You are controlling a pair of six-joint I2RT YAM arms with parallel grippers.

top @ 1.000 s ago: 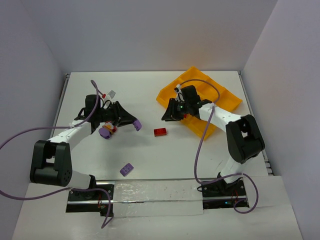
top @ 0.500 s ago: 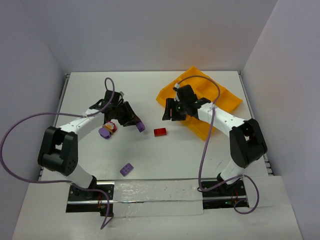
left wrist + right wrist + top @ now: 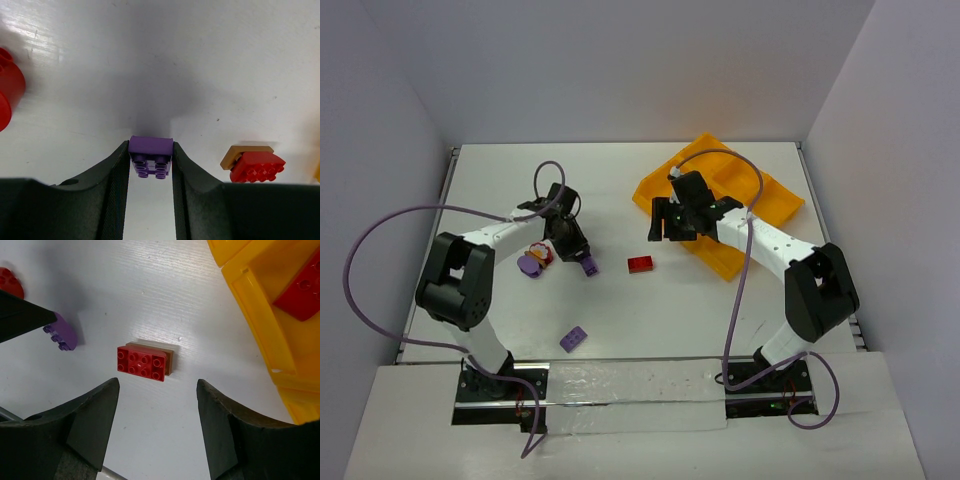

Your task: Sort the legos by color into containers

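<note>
My left gripper [image 3: 584, 260] is shut on a small purple lego [image 3: 151, 154], pinched between both fingers just above the table. Right of it a red lego on a brown plate [image 3: 640, 264] lies loose on the table, also seen as the red and brown lego [image 3: 144, 361] ahead of my right gripper [image 3: 157, 390]. That right gripper [image 3: 660, 222] stands open and empty at the near-left edge of the orange-yellow tray [image 3: 752, 190]. One compartment holds a red lego [image 3: 300, 295]. Another purple lego [image 3: 573, 339] lies near the front.
A small cluster of purple, red and white bricks [image 3: 532, 260] sits left of my left gripper. The tray wall [image 3: 260, 315] rises close on the right of my right gripper. Purple cables loop over both arms.
My right gripper's jaws have opened wide at the tray's edge. My left gripper has come down toward the table with the purple lego in it, its arm folding in.
</note>
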